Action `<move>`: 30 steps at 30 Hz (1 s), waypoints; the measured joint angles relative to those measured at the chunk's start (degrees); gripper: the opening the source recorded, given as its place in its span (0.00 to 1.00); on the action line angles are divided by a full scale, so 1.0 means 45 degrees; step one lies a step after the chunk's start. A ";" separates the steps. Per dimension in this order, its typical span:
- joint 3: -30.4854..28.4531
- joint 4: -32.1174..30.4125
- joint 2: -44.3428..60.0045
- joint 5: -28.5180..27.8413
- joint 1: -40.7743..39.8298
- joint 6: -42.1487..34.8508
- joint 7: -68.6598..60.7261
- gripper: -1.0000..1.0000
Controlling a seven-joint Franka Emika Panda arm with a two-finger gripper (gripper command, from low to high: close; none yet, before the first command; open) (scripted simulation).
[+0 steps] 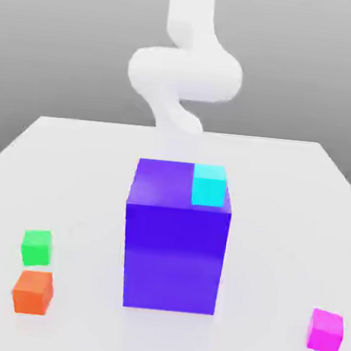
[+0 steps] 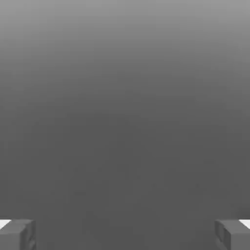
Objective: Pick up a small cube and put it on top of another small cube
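The small magenta-pink cube (image 1: 325,331) rests on the white table near the front edge, at the exterior view's right. A green cube (image 1: 36,247) and an orange cube (image 1: 33,292) sit close together at the front on the exterior view's left. In the hand view my gripper (image 2: 125,235) is open, its two grey fingertips (image 2: 17,234) spread wide with nothing between them, against a plain grey background. The white arm (image 1: 185,70) rises behind the big block, far from the magenta-pink cube.
A tall blue-purple block (image 1: 175,246) stands in the middle of the table (image 1: 283,189). A small cyan cube (image 1: 208,185) lies on its top, at the corner toward the exterior view's right. Bare table surface surrounds the block on both sides.
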 joint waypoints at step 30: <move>0.4747 -0.0983 1.3567 -0.4352 0.1638 0.4641 1.3320 0.50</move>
